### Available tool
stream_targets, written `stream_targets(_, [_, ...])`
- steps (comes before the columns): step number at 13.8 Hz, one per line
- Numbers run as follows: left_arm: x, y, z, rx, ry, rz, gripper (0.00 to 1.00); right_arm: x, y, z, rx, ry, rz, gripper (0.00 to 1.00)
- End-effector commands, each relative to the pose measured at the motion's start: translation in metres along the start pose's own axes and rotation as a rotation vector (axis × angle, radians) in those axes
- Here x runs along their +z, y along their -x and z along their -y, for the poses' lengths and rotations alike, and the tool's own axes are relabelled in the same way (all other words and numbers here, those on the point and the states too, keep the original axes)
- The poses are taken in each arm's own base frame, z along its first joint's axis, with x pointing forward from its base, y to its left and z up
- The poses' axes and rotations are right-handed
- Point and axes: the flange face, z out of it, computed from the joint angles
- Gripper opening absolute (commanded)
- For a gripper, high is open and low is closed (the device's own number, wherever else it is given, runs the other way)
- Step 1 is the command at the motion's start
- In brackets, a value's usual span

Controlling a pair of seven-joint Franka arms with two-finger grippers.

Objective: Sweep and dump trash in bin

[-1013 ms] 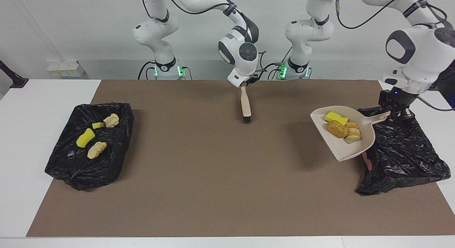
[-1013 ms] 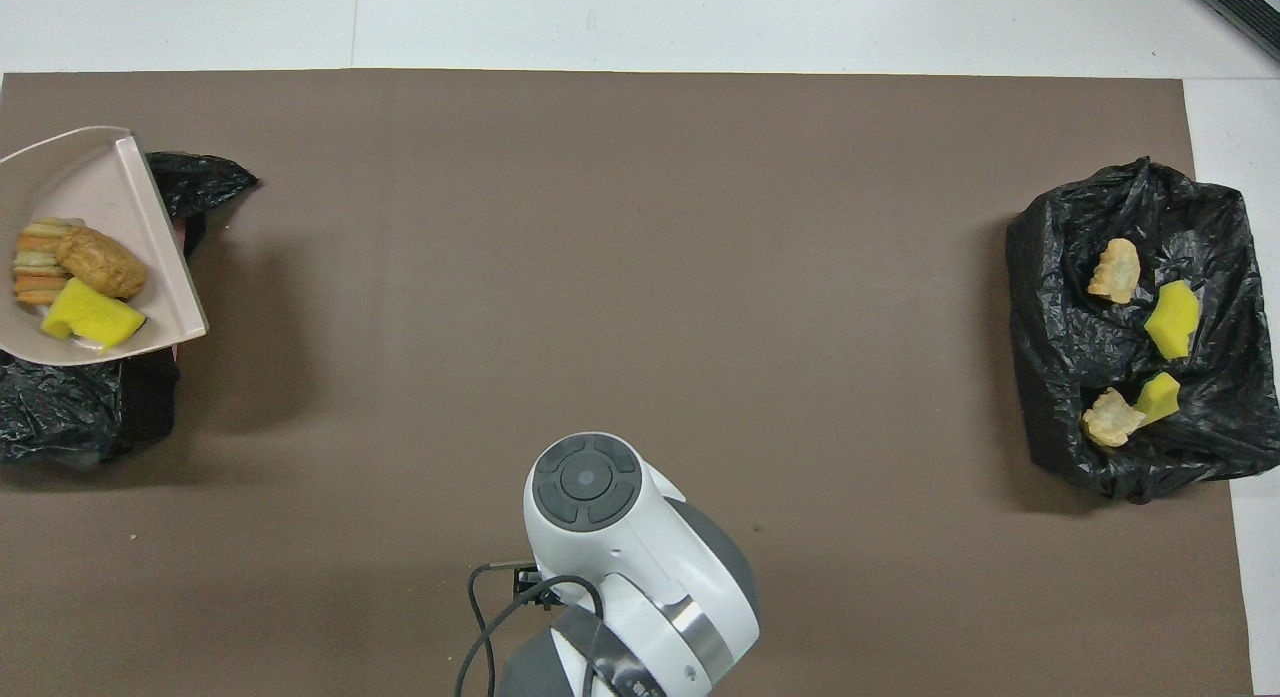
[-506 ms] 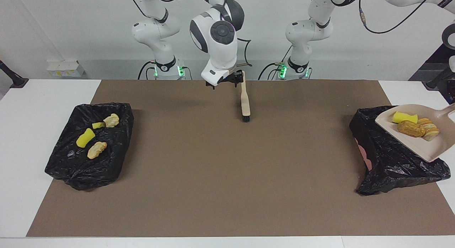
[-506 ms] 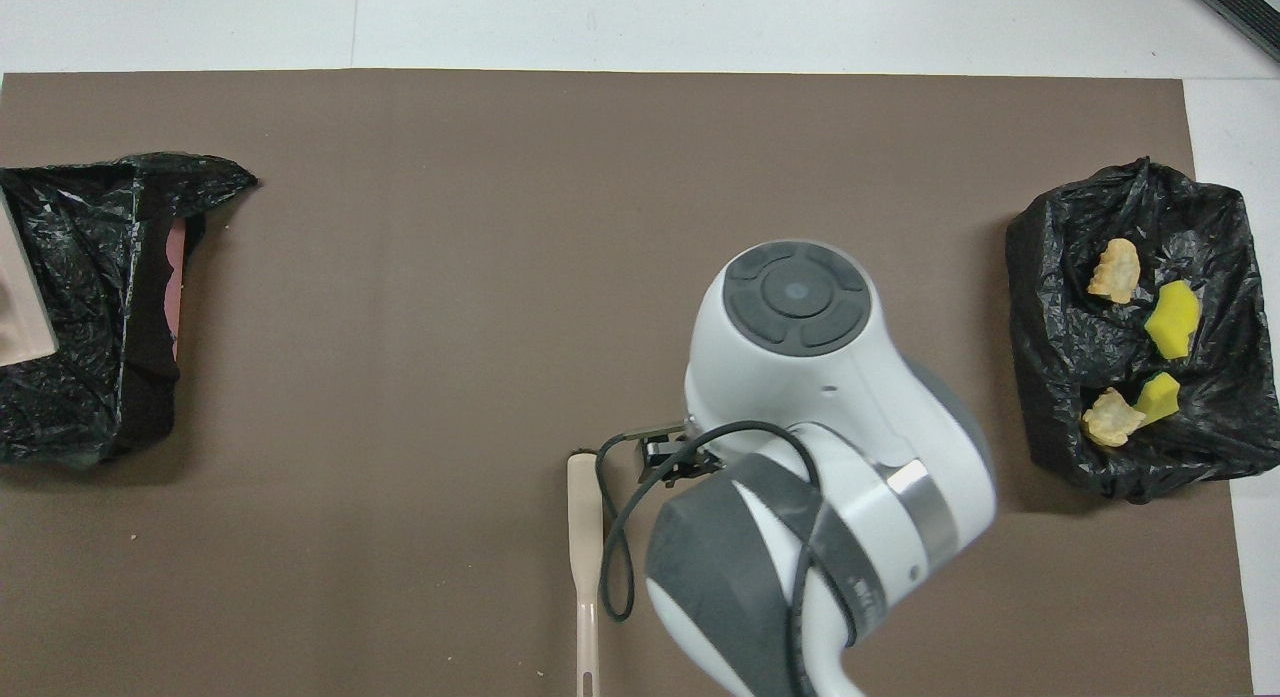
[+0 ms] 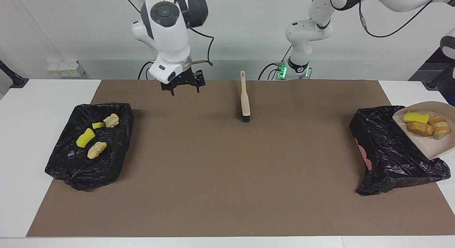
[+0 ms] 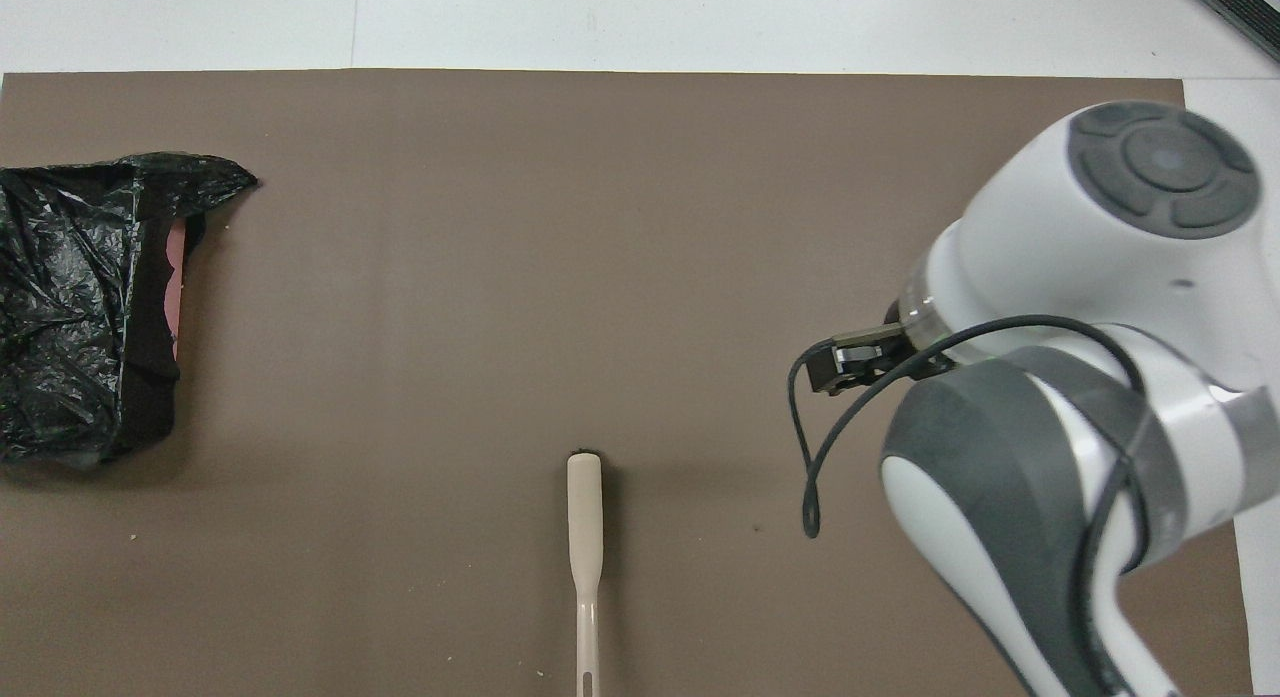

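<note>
The beige dustpan (image 5: 428, 143) hangs tilted over the black-bagged bin (image 5: 391, 152) at the left arm's end of the table. It carries three pieces of trash: a yellow sponge chunk (image 5: 416, 117), a brown lump (image 5: 419, 128) and a bread-like piece (image 5: 439, 125). Its handle runs out of the facing view, and my left gripper is out of view with it. My right gripper (image 5: 185, 88) hangs open and empty above the mat close to the robots. The beige brush (image 5: 245, 98) lies free on the mat, bristles pointing away from the robots. In the overhead view the dustpan is out of frame.
A second black-bagged bin (image 5: 71, 166) at the right arm's end holds several scraps, among them a yellow sponge (image 5: 85, 137) and a tan lump (image 5: 96, 149). In the overhead view the right arm (image 6: 1090, 377) hides that bin. The brush (image 6: 585, 532) and the other bin (image 6: 70, 307) show there.
My right gripper let go of the brush handle and swung toward its own end of the table. The dustpan travelled toward the table's edge.
</note>
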Motion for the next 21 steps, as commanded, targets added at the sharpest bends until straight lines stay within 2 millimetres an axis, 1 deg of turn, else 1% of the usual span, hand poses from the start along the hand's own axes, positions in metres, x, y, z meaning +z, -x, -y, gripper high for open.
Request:
stream_targets(1, [-0.011,-0.014,0.010,0.094,-0.002,0.091,0.00,-0.015,0.006,-0.043,0.022,0.042,-0.023,1.00])
stream_targets(3, [-0.012,-0.015,0.010,0.120,0.003,0.125,0.00,-0.019,0.004,-0.077,0.060,0.037,-0.033,1.00])
stream_targets(4, [-0.014,-0.016,0.010,0.135,0.007,0.150,0.00,-0.025,0.003,-0.095,0.085,0.033,-0.048,1.00])
stream_targets(5, [-0.020,-0.022,0.015,0.160,0.004,0.189,0.00,-0.044,0.004,-0.115,0.110,0.028,-0.081,1.00])
stream_targets(6, [-0.022,-0.023,0.015,0.164,0.010,0.218,0.00,-0.049,0.006,-0.142,0.121,0.024,-0.088,1.00])
stream_targets(7, [-0.023,-0.023,0.014,0.160,0.018,0.237,0.00,-0.049,0.007,-0.161,0.106,0.021,-0.087,1.00])
stream_targets(9, [-0.039,-0.032,0.023,0.192,0.005,0.300,0.00,-0.049,0.013,-0.198,0.137,-0.002,-0.089,1.00])
stream_targets(10, [-0.043,-0.029,0.023,0.194,0.020,0.319,0.00,-0.056,0.018,-0.208,0.159,-0.005,-0.097,1.00])
stream_targets(11, [-0.047,-0.031,0.023,0.202,0.029,0.331,0.00,-0.067,0.028,-0.208,0.168,-0.005,-0.110,1.00])
stream_targets(12, [-0.062,-0.028,0.024,0.200,0.019,0.345,0.00,-0.077,0.036,-0.207,0.199,-0.007,-0.128,1.00])
stream_targets(13, [-0.069,-0.023,0.020,0.187,0.022,0.348,0.00,-0.079,0.039,-0.209,0.230,-0.007,-0.131,1.00])
stream_targets(14, [-0.082,-0.021,0.018,0.169,0.017,0.333,0.00,-0.077,0.041,-0.215,0.247,-0.008,-0.123,1.00])
stream_targets(15, [-0.099,-0.028,0.017,0.163,0.015,0.317,0.00,-0.079,0.046,-0.218,0.255,-0.010,-0.127,1.00])
stream_targets(16, [-0.109,-0.037,0.017,0.142,0.020,0.301,0.00,-0.078,0.047,-0.217,0.253,-0.020,-0.125,1.00])
stream_targets(17, [-0.114,-0.050,0.019,0.109,0.037,0.273,0.00,-0.077,0.049,-0.215,0.253,-0.023,-0.122,1.00])
stream_targets(18, [-0.124,-0.069,0.020,0.085,0.053,0.225,0.00,-0.075,0.050,-0.210,0.248,-0.023,-0.121,1.00])
stream_targets(20, [-0.137,-0.103,0.020,0.009,0.092,0.122,0.00,-0.075,0.049,-0.209,0.250,-0.023,-0.127,1.00])
stream_targets(21, [-0.145,-0.117,0.013,-0.061,0.129,0.063,0.00,-0.076,0.048,-0.208,0.244,-0.021,-0.125,1.00])
